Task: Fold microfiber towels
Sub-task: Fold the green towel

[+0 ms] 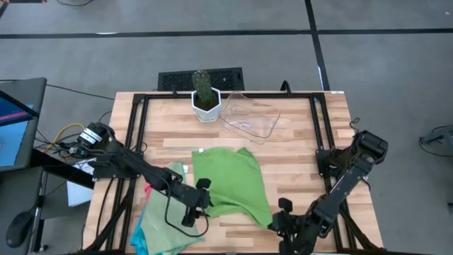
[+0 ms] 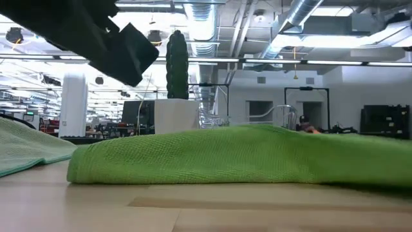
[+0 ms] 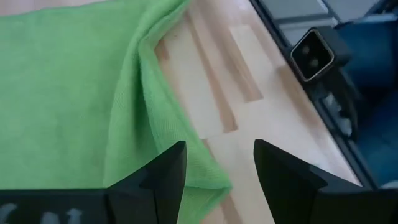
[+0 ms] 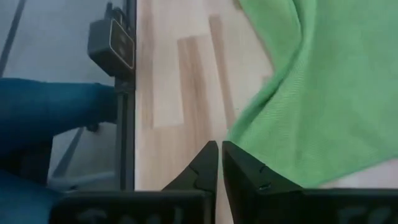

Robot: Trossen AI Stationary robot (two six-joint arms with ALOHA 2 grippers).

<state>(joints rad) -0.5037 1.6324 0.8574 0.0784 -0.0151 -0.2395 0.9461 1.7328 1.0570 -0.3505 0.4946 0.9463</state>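
1. Far on the left, off the counter's (image 1: pixel 297 152) edge, sits a dark laptop (image 1: pixel 18 120) with a blue screen.
2. At the near left corner of the counter lies a pile of towels (image 1: pixel 159 227): a light green one on top, a bit of turquoise blue under it at the edge, and a bit of hot pink peeking out by my left arm.
3. My left end effector (image 1: pixel 195 205) is low over the counter, right at the left edge of the big green towel (image 1: pixel 230 180). Its two fingers (image 3: pixel 165 177) stand partway apart with nothing between them. One finger is over the towel's folded corner, the other over bare wood.
4. The big green towel lies in the middle of the counter, spread out but bumpy, with one edge folded over.
5. Behind it, at the far side, stands a small cactus (image 1: pixel 202 88) in a white pot (image 1: pixel 206 110). Just to the right of the pot is a clear plastic tray (image 1: pixel 251 117).
6. My right end effector (image 1: pixel 283 219) is near the front edge of the counter, just beside the towel's right corner. Its fingers (image 4: pixel 239 168) are nearly together, with only a thin gap. I think they hold nothing, but the tips are hard to see.
7. Past the front edge, my wrist views show a small black camera (image 3: pixel 314 53) and something blue (image 4: pixel 50 109) beside it.
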